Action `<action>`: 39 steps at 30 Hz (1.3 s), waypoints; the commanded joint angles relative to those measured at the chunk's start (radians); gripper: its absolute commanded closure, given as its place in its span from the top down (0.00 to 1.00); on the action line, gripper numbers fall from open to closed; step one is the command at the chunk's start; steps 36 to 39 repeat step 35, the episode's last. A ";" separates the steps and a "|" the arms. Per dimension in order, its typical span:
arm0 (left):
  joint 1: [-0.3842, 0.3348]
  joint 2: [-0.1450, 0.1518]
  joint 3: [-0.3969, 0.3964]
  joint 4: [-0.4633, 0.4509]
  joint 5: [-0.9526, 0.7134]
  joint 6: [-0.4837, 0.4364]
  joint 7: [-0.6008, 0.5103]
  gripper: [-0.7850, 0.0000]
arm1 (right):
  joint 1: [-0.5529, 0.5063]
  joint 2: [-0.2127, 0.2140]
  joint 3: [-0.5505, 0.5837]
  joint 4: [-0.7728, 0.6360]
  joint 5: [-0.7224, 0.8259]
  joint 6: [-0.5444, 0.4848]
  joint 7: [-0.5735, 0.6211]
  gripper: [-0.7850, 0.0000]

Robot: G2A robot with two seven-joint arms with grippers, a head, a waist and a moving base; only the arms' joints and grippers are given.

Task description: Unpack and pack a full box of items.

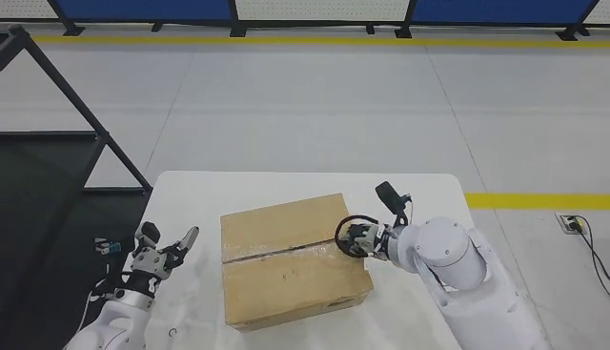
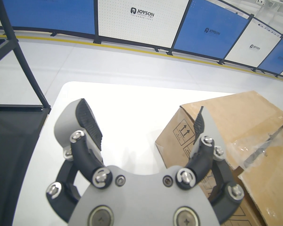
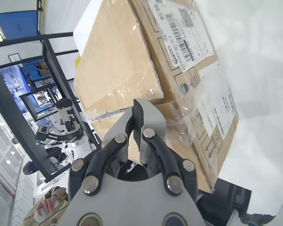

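**Top view.** Brown cardboard box [image 1: 291,274] sits mid-frame on the white table [image 1: 191,193]. Both top flaps are down, with 1 strip of clear tape [image 1: 276,248] running across the lid. Right gripper [image 1: 348,238] is at the right-hand end of that strip, touching the box edge. Left gripper [image 1: 170,250] is in the lower left of frame, well apart from the box.

**Left wrist view.** Left gripper spread wide, nothing between its 2 ribbed black rubber pads [image 2: 88,123]. Fingers are smooth grey metal. Box lies near it, the tape glossy and crinkled along the flap join.

**Right wrist view.** Right gripper's pads are pressed together where the 2 flaps meet the box's side wall. Possibly a scrap of tape film is pinched there; it is too clear to be sure. Corrugated edge shows on the flap, and there are white paper labels [image 3: 179,29] on the side.

**Judgement.** Unpacking has barely begun; opening the lid is the step in hand. The next move looks like peeling the tape along the join, with the box braced so it does not slide on the slick table.
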 commanded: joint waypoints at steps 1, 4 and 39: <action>-0.006 0.000 0.000 0.002 -0.001 -0.001 -0.001 1.00 | -0.044 0.006 0.056 -0.047 0.029 -0.028 -0.032 0.00; -0.016 0.000 -0.002 0.004 -0.011 -0.005 0.002 1.00 | -0.107 0.011 0.132 -0.101 0.077 -0.085 -0.100 0.00; -0.034 0.000 -0.022 0.010 -0.049 -0.030 0.022 1.00 | -0.211 0.012 0.222 -0.161 0.168 -0.274 -0.235 1.00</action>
